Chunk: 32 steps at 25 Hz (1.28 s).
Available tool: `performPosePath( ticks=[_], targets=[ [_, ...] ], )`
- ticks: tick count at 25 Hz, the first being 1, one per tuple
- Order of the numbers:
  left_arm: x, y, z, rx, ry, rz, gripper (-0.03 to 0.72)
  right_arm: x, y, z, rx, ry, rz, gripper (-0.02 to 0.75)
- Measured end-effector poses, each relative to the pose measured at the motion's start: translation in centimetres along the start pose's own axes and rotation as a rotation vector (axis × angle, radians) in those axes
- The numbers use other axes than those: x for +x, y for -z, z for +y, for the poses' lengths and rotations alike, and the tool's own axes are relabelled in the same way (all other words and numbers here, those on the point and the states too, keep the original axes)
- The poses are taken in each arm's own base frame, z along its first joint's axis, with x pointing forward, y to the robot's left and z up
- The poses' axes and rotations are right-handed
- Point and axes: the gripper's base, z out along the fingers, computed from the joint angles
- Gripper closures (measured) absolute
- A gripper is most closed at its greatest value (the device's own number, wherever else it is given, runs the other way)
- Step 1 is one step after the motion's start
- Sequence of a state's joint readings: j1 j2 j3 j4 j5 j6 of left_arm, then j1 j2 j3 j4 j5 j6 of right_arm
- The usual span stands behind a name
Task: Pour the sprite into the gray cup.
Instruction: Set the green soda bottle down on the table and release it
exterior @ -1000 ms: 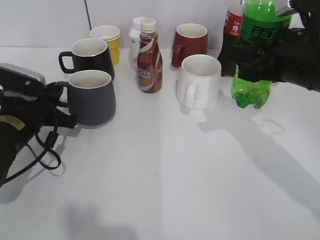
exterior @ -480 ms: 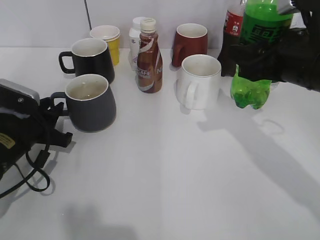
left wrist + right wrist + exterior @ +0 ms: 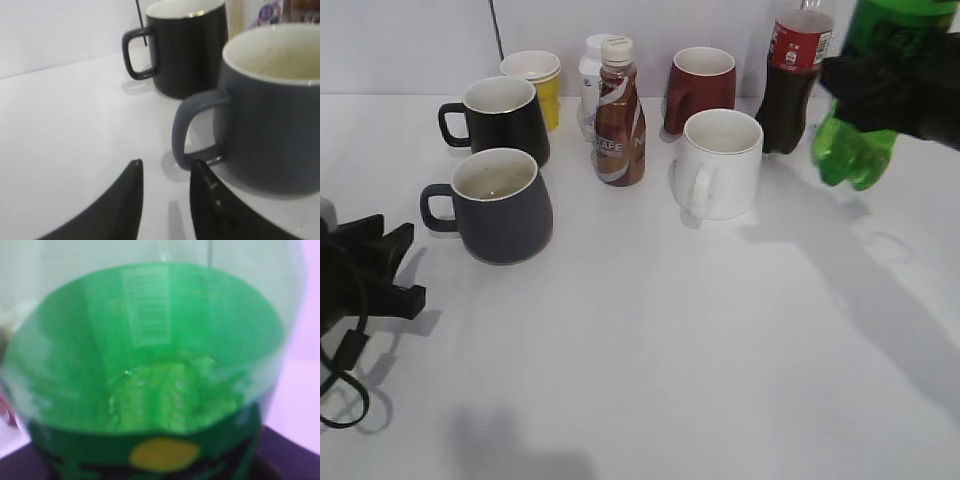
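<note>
The sprite (image 3: 853,150), a translucent green bottle, hangs tilted in the air at the far right, above the table and to the right of the cola bottle. My right gripper (image 3: 892,95) is shut around its labelled middle. The bottle fills the right wrist view (image 3: 150,360). The gray cup (image 3: 502,205) stands upright at the left with its handle pointing left. My left gripper (image 3: 375,270) is low at the left edge, open and empty. In the left wrist view its fingertips (image 3: 165,170) sit just short of the cup's handle (image 3: 195,130), not touching it.
Behind the gray cup stand a black mug (image 3: 502,115) and a yellow cup (image 3: 536,80). A brown coffee bottle (image 3: 620,115), a white bottle (image 3: 590,70), a red mug (image 3: 701,85), a white mug (image 3: 720,165) and a cola bottle (image 3: 790,85) stand across the back.
My left gripper has drawn back from the gray cup toward the lower left, leaving the cup standing. My right gripper has lifted the sprite higher and to the right, tilting it.
</note>
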<state>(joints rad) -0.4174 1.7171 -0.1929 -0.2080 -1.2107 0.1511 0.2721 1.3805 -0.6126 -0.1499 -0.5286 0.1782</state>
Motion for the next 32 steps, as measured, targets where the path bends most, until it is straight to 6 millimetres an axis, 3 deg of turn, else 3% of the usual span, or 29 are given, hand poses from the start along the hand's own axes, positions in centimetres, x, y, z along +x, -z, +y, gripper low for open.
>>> performPosePath(
  ticks=[6,10,17,19,24,32],
  targets=[
    [-0.6,0.5,-0.5,0.065,0.034,-0.033,0.435,3.4,1.3,-1.8,0.053,-0.031,-0.008,0.324],
    [-0.3,0.6,-1.0,0.125,0.159,0.014,0.435,6.1,0.5,-1.9,0.037,-0.032,0.053,0.324],
    [-1.0,1.3,-1.2,0.167,0.235,0.068,0.427,8.1,-0.7,-1.9,0.009,-0.031,0.07,0.324],
    [-1.9,1.8,-1.1,0.169,0.244,0.042,0.418,8.4,-0.8,-1.6,-0.019,-0.01,0.084,0.304],
    [-3.0,2.8,-0.8,0.171,0.248,0.063,0.363,8.3,-0.8,-1.4,-0.043,0.006,0.071,0.152],
    [-4.4,4.0,-0.5,0.174,0.253,0.046,0.316,7.8,-0.8,-1.4,-0.051,0.013,0.027,0.131]
  ],
)
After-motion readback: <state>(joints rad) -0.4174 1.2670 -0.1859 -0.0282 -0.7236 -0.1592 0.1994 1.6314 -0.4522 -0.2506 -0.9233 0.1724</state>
